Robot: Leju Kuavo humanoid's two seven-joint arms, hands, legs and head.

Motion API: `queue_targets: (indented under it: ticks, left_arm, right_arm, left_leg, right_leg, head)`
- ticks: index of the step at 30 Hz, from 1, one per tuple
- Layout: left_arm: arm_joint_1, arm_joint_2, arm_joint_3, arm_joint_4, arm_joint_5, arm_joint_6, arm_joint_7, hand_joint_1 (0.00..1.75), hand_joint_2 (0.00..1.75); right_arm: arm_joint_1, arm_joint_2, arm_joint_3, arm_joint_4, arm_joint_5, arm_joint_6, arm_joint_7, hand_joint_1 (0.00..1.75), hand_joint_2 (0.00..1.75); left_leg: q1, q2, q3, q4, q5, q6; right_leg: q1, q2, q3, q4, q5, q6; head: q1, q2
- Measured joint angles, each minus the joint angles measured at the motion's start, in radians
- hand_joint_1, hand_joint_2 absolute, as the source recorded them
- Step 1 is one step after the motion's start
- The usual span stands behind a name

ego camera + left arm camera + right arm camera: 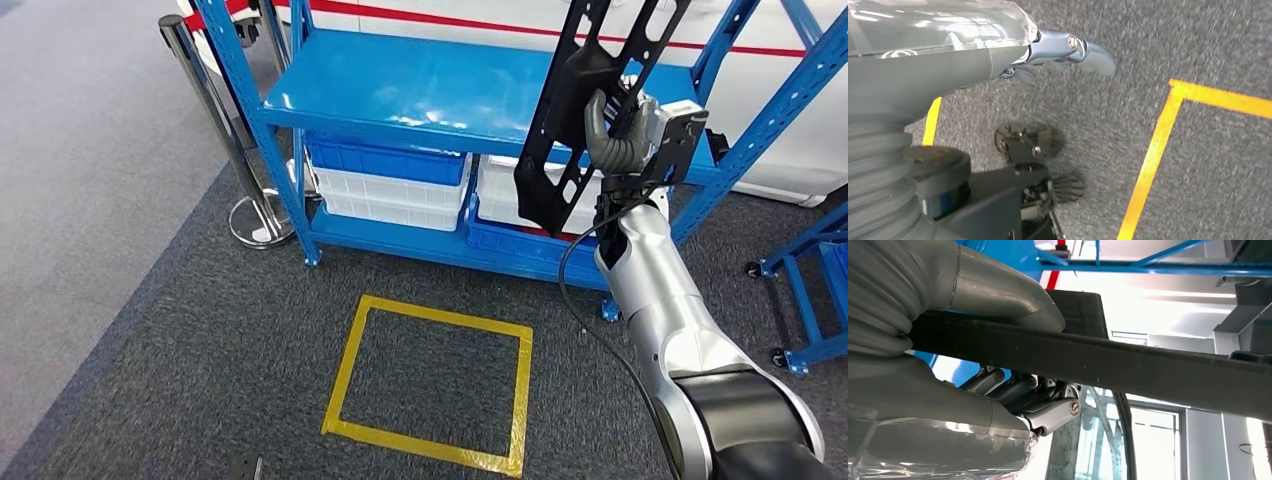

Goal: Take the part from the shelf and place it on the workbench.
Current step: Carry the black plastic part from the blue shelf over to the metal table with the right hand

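The part (578, 110) is a flat black plate with several cut-outs, held nearly upright in front of the blue shelf (420, 90). My right hand (615, 135) grips it around one edge, lifted off the shelf board. In the right wrist view the part (1128, 365) runs across as a dark bar, with the thumb over it and the fingers (1013, 390) curled under it. My left hand (1058, 50) hangs over the grey carpet with nothing in it, its fingers loosely extended.
Blue and white bins (385, 180) sit on the shelf's lower level. A chrome stanchion (215, 110) stands left of the shelf. A yellow tape square (430, 375) marks the carpet in front. Another blue wheeled rack (810, 290) stands at the right.
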Motion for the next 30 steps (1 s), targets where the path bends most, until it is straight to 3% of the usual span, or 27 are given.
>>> queue_targets:
  ticks: [2,3,5,7,8,9,11,13,14,17,19,21,22,23,24,25,26,28,30]
  left_arm:
    - [0.000,-0.004,0.000,0.000,-0.003,-0.001,0.000,0.00,1.75]
    - [0.000,-0.005,0.000,0.000,-0.005,-0.001,0.001,0.00,1.75]
    - [-0.001,-0.007,0.000,0.000,-0.010,-0.003,0.002,0.00,1.75]
    - [0.001,-0.010,0.000,0.000,-0.013,-0.004,0.002,0.00,1.75]
    - [0.002,-0.011,0.000,0.000,-0.013,-0.005,0.002,0.00,1.75]
    - [0.004,-0.011,0.000,0.000,-0.013,-0.005,0.001,0.00,1.75]
    - [0.007,-0.011,0.000,0.000,-0.012,-0.005,-0.002,0.00,1.75]
    - [0.008,-0.012,0.000,0.000,-0.012,-0.005,-0.005,0.00,1.75]
    - [0.009,-0.012,0.000,0.000,-0.012,-0.005,-0.007,0.00,1.75]
    - [0.013,-0.012,0.000,0.000,-0.014,-0.004,-0.009,0.00,1.75]
    - [0.015,-0.012,0.000,0.000,-0.018,-0.004,-0.010,0.00,1.75]
    - [0.016,-0.012,0.000,0.000,-0.021,-0.005,-0.009,0.00,1.75]
    - [0.016,-0.012,0.000,0.000,-0.021,-0.005,-0.009,0.00,1.75]
    - [0.016,-0.012,0.000,0.000,-0.021,-0.005,-0.008,0.00,1.75]
    - [0.015,-0.012,0.000,0.000,-0.022,-0.005,-0.007,0.00,1.75]
    - [0.015,-0.012,0.000,0.000,-0.022,-0.005,-0.007,0.00,1.75]
    - [0.015,-0.012,0.000,0.000,-0.022,-0.005,-0.006,0.00,1.75]
    - [0.013,-0.011,0.000,0.000,-0.023,-0.005,-0.004,0.00,1.75]
    - [0.012,-0.011,0.000,0.000,-0.024,-0.005,-0.003,0.00,1.75]
  right_arm:
    - [0.001,0.003,0.001,-0.002,0.004,-0.013,0.003,1.75,1.75]
    - [0.002,0.004,0.001,-0.004,0.007,-0.021,0.006,1.75,1.75]
    - [0.004,0.005,0.002,-0.012,0.013,-0.029,0.014,1.75,1.75]
    - [0.009,0.008,0.002,-0.023,0.018,-0.030,0.026,1.75,1.75]
    - [0.011,0.010,0.003,-0.026,0.020,-0.030,0.032,1.75,1.75]
    - [0.013,0.012,0.003,-0.028,0.021,-0.030,0.037,1.75,1.75]
    - [0.013,0.017,0.005,-0.035,0.024,-0.030,0.044,1.75,1.75]
    - [0.011,0.021,0.007,-0.046,0.025,-0.030,0.046,1.75,1.75]
    - [0.010,0.023,0.008,-0.050,0.025,-0.030,0.046,1.75,1.75]
    - [0.011,0.032,0.009,-0.053,0.026,-0.031,0.049,1.75,1.75]
    - [0.011,0.040,0.010,-0.058,0.028,-0.035,0.052,1.75,1.75]
    - [0.011,0.046,0.010,-0.066,0.033,-0.042,0.054,1.75,1.75]
    - [0.011,0.049,0.010,-0.068,0.036,-0.046,0.056,1.75,1.75]
    - [0.013,0.051,0.011,-0.069,0.040,-0.048,0.058,1.75,1.75]
    - [0.015,0.052,0.011,-0.072,0.043,-0.050,0.060,1.75,1.75]
    - [0.019,0.054,0.011,-0.076,0.046,-0.051,0.062,1.75,1.75]
    - [0.023,0.055,0.011,-0.083,0.051,-0.053,0.065,1.75,1.75]
    - [0.027,0.057,0.011,-0.098,0.061,-0.059,0.070,1.75,1.75]
    - [0.029,0.060,0.011,-0.107,0.068,-0.064,0.073,1.75,1.75]
  left_leg:
    - [0.001,0.002,-0.006,-0.018,0.024,0.007]
    - [0.004,0.005,-0.010,-0.029,0.039,0.013]
    - [0.008,0.008,-0.026,-0.042,0.066,0.019]
    - [0.009,0.008,-0.053,-0.038,0.084,0.019]
    - [0.010,0.008,-0.067,-0.033,0.091,0.017]
    - [0.012,0.008,-0.081,-0.028,0.098,0.014]
    - [0.016,0.008,-0.108,-0.012,0.108,0.005]
    - [0.017,0.008,-0.130,0.003,0.117,-0.007]
    - [0.017,0.007,-0.136,0.007,0.122,-0.013]
    - [0.018,0.005,-0.146,0.008,0.134,-0.033]
    - [0.021,0.004,-0.167,0.049,0.084,-0.044]
    - [0.023,0.004,-0.199,0.161,-0.015,-0.050]
    - [0.023,0.004,-0.211,0.223,-0.053,-0.052]
    - [0.023,0.004,-0.213,0.269,-0.069,-0.053]
    - [0.023,0.004,-0.202,0.286,-0.064,-0.052]
    - [0.022,0.003,-0.174,0.267,-0.042,-0.048]
    - [0.020,0.003,-0.131,0.218,-0.017,-0.041]
    - [0.014,0.003,-0.034,0.082,-0.006,-0.022]
    - [0.005,0.003,0.009,0.006,-0.015,-0.013]
  right_leg:
    - [-0.002,0.001,-0.006,-0.005,0.006,0.013]
    - [-0.001,0.002,-0.014,0.005,-0.011,0.018]
    - [-0.004,0.004,-0.044,0.085,-0.090,0.027]
    - [-0.011,0.004,-0.076,0.211,-0.163,0.036]
    - [-0.014,0.004,-0.079,0.250,-0.170,0.041]
    - [-0.018,0.004,-0.065,0.255,-0.158,0.045]
    - [-0.025,0.003,0.011,0.162,-0.117,0.052]
    - [-0.023,0.006,0.085,0.048,-0.110,0.048]
    - [-0.020,0.007,0.101,0.017,-0.116,0.042]
    - [-0.015,0.007,0.091,0.011,-0.102,0.013]
    - [-0.017,0.004,0.074,0.008,-0.083,-0.006]
    - [-0.016,0.003,0.051,0.008,-0.063,-0.017]
    - [-0.014,0.003,0.040,0.008,-0.054,-0.019]
    - [-0.012,0.004,0.028,0.009,-0.045,-0.020]
    - [-0.009,0.004,0.016,0.009,-0.036,-0.020]
    - [-0.007,0.005,0.004,0.009,-0.027,-0.019]
    - [-0.004,0.006,-0.006,0.010,-0.018,-0.018]
    - [-0.002,0.005,-0.020,0.010,-0.002,-0.012]
    - [-0.006,0.002,-0.024,0.006,0.013,0.000]
  head:
    - [0.000,0.000]
    - [0.000,0.000]
    - [0.001,0.000]
    - [0.001,0.000]
    - [0.001,0.000]
    - [0.001,0.000]
    - [0.001,0.000]
    - [0.001,0.000]
    - [0.000,0.000]
    - [0.000,0.000]
    - [0.000,0.000]
    - [0.000,0.000]
    - [0.000,0.000]
    - [0.000,0.000]
    - [0.000,0.000]
    - [0.000,0.000]
    - [0.000,0.000]
    - [0.000,0.000]
    - [0.000,0.000]
